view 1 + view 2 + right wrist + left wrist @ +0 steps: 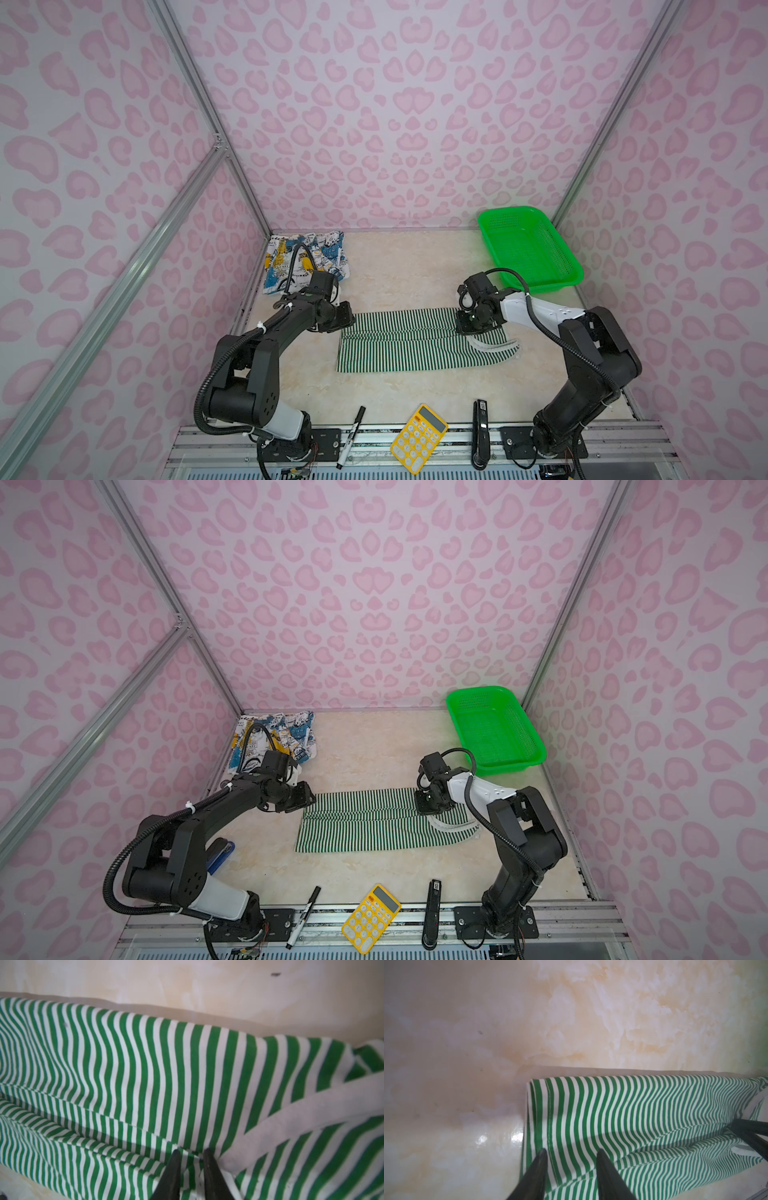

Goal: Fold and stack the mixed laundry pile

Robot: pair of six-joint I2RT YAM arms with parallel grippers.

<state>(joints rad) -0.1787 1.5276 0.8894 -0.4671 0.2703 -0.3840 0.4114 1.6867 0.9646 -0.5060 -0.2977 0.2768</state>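
The striped garment lies flat mid-tabletop, its long edges running left to right, with bare surface beyond its far edge. The left pincer stands apart over the left hem. The right pincer is nipped together on a fold at the right end. The printed garment sits folded in the far-left corner, the green basket far right. Lettering on the print is too small to read.

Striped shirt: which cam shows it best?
A top view: the whole striped shirt lies spread out, nearly every edge visible. Left wrist shows only its hemmed end; right wrist only the white-banded end, close up.
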